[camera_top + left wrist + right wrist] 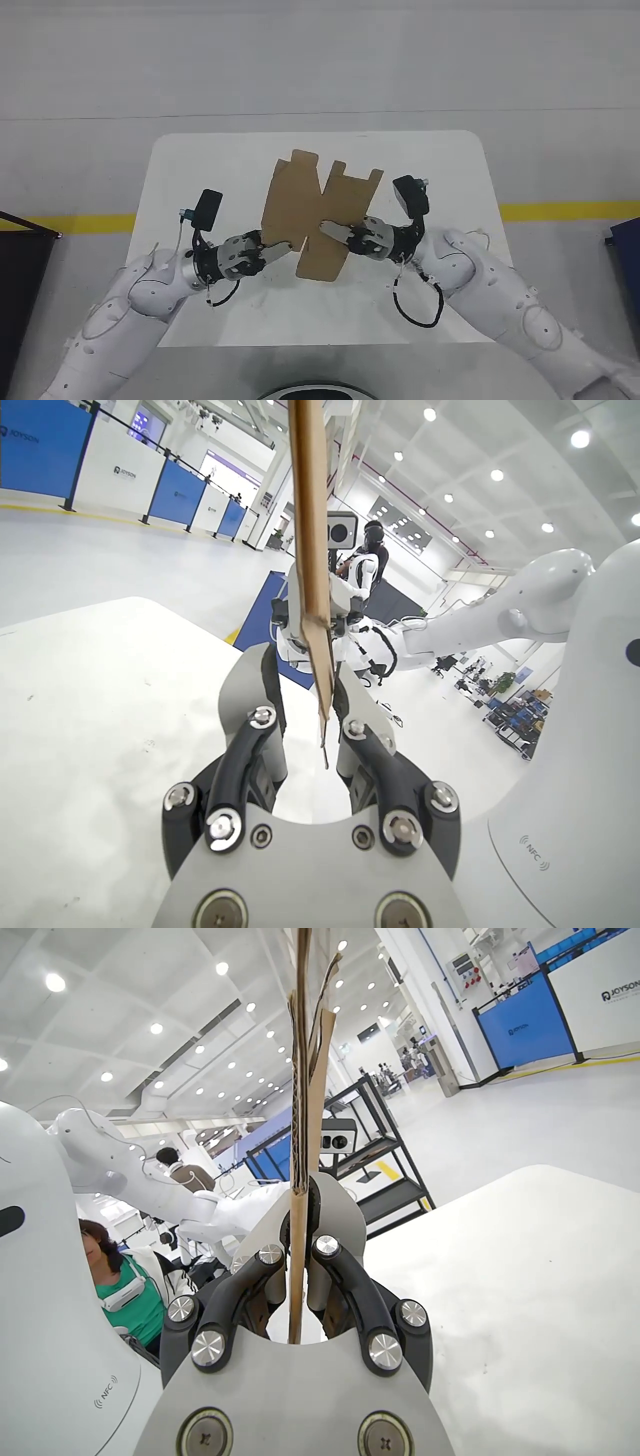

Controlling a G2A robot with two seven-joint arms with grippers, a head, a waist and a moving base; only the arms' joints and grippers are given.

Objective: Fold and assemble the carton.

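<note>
Item inspected: the carton (318, 215), a flat brown corrugated blank, not erected, its panels in one sheet with notched flaps along the edge farthest from me. It is held off the table (200, 170), over the table's middle, broad face turned up toward the top view and edge-on to both wrist views. My right jaws are closed tight on the near right edge of the carton, and the board passes straight between the two fingers (320, 1208). My left jaws are at the near left edge and stand apart. The board's edge runs between them and lies against one finger (350, 710), with a visible gap to the other. The two arms face each other across the sheet. The table is white with rounded corners. A yellow line (560, 211) crosses the grey floor beside it.
</note>
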